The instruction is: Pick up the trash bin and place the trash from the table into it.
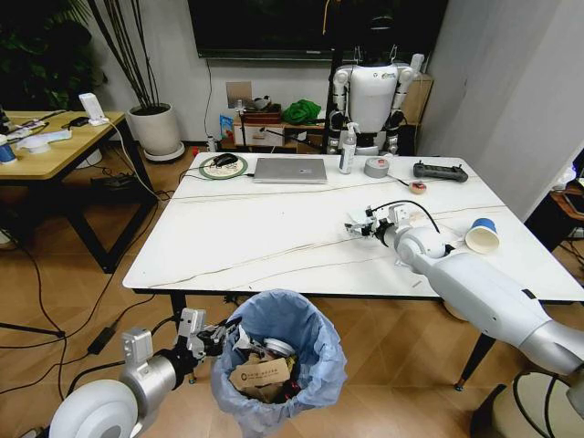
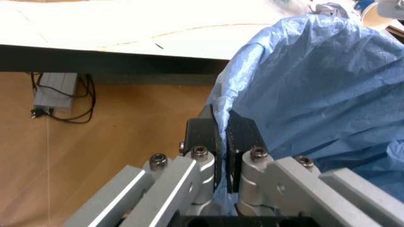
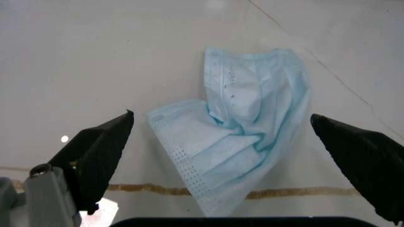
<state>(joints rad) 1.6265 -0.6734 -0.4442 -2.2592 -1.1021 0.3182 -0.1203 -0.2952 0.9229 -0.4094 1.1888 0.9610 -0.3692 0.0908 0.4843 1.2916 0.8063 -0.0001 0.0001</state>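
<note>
Only unreadable print on bagged trash [image 1: 260, 374]

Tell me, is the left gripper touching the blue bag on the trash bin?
Touching. The left wrist view shows the left gripper with its fingers closed on the edge of the light-blue bag lining the trash bin.

White arm shells — silver linkages (hex screws), black fingers [image 2: 203, 137], black cable.
</note>
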